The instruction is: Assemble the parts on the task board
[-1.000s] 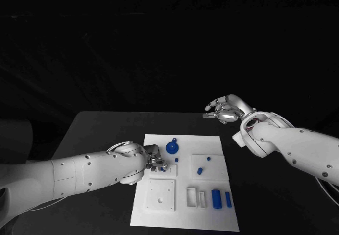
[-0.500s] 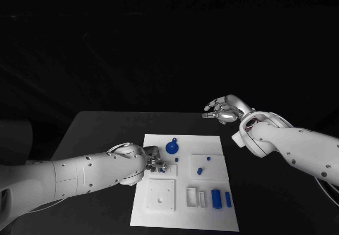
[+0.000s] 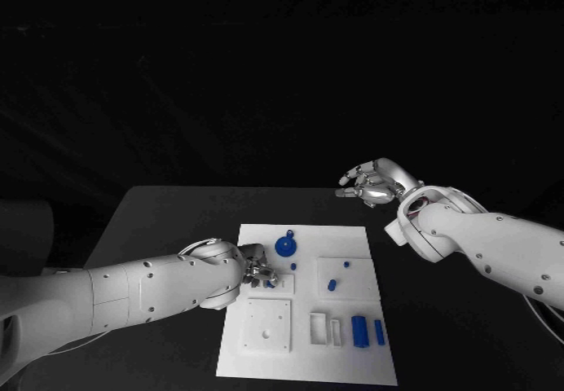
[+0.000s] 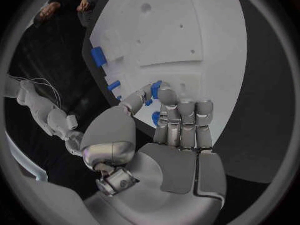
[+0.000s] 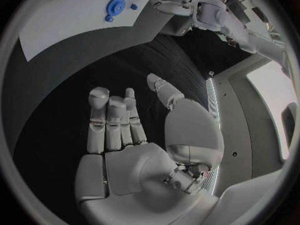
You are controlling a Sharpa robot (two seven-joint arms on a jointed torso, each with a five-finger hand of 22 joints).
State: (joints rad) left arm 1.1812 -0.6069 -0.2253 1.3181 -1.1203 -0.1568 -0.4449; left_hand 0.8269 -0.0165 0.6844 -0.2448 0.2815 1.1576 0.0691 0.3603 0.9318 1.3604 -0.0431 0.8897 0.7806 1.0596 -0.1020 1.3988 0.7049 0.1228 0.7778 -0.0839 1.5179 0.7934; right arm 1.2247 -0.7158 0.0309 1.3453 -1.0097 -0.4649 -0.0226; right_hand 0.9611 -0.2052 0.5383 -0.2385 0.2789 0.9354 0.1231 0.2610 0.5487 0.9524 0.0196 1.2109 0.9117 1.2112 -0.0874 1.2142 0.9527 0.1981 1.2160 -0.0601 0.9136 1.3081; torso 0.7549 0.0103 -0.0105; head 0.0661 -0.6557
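At the near end of the task board, two blue bars are seen lying side by side on the board's flat surface, next to two empty white frames, while a square white block beside them carries nothing blue. These near stations are judged unfinished or untouched; the bars are not yet in their final seats.

Midway up the board, the left hand is lowered onto a small raised block at the board's left side. In the left wrist view its fingers are curled down together with the thumb, and a small blue part is pinched at the fingertips, right on the board's surface. This is taken to be the step in hand: one part being seated.

Beyond it, a small blue peg is seen on a second raised block, and a round blue disc with a smaller blue piece just beside it lies further up the plate. Whether these are fitted is not clear.

Farthest back, the right hand is held above the black table, well apart from the board, its fingers loosely spread and nothing in its grasp.

Most of the assembly is judged to remain.
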